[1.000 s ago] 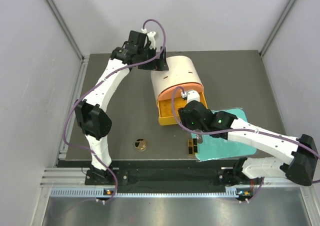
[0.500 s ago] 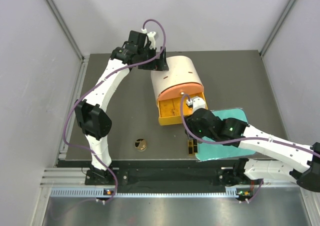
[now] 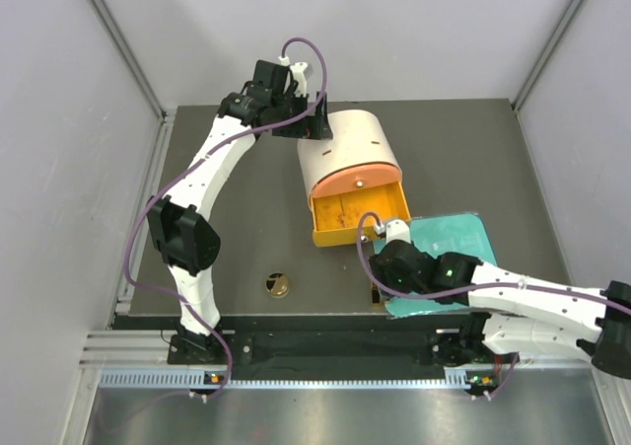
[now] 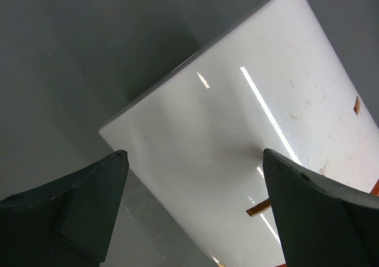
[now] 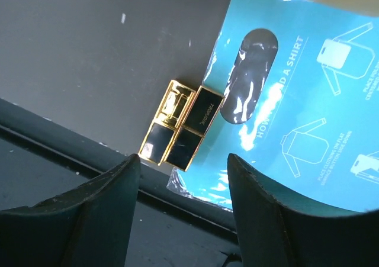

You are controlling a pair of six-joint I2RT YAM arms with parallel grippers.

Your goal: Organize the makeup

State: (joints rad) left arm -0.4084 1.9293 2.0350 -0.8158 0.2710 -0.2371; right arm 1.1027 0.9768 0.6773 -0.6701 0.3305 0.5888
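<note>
**Right gripper spread above the black-and-gold case**

The right gripper [image 5: 182, 157] hangs with its fingers apart over the black-and-gold case [image 5: 180, 128]. The case lies on the dark table [image 5: 89, 54], right against the edge of the teal board [image 5: 308, 89], which is printed "HOW … A SHIRT". The case's own lettering is too small to read. The round compact [image 3: 277, 285] sits well apart to the left. The left gripper [image 4: 194, 154] is spread wide at the cream box [image 4: 237, 131].
</note>
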